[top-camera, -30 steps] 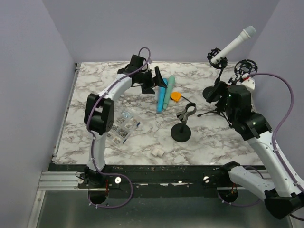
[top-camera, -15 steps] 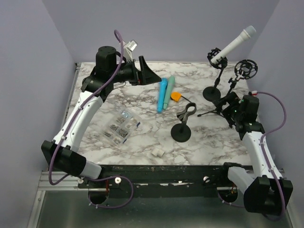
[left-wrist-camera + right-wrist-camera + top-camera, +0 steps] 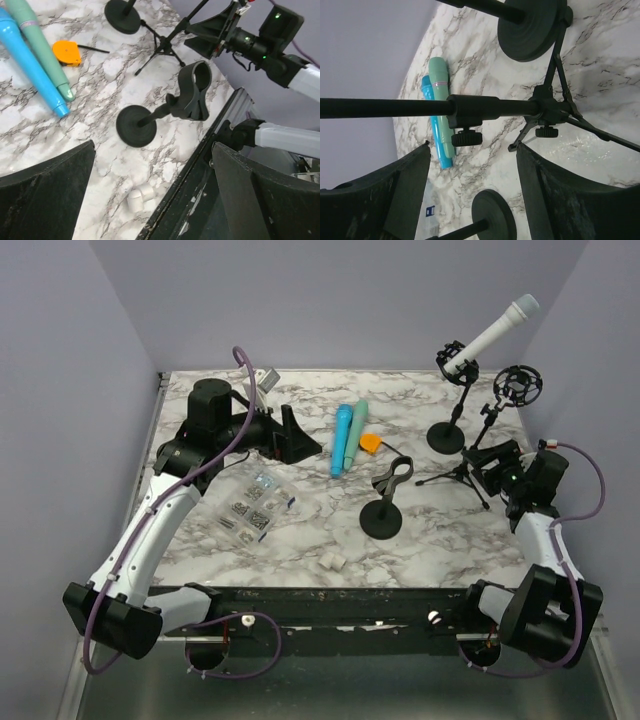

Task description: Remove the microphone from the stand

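The white microphone [image 3: 490, 337], far right corner, looks rigid, light, slick: grip mid-barrel above its stand [image 3: 446, 437]. Both left fingers [image 3: 45, 190] and right fingers [image 3: 380, 195] gape wide, empty.

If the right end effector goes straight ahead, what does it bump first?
Probably the tripod stand's pole, crossing just ahead of the open right end effector, though depth is unclear.

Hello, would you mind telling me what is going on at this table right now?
Two robot arms are meant to take the white microphone off its round-base stand at the back right, but it sits clipped there, untouched. The right gripper, jaws open and empty, hovers beside the tripod stand nearby. The left gripper, also open and empty, hangs left of the blue microphone and green microphone lying flat.
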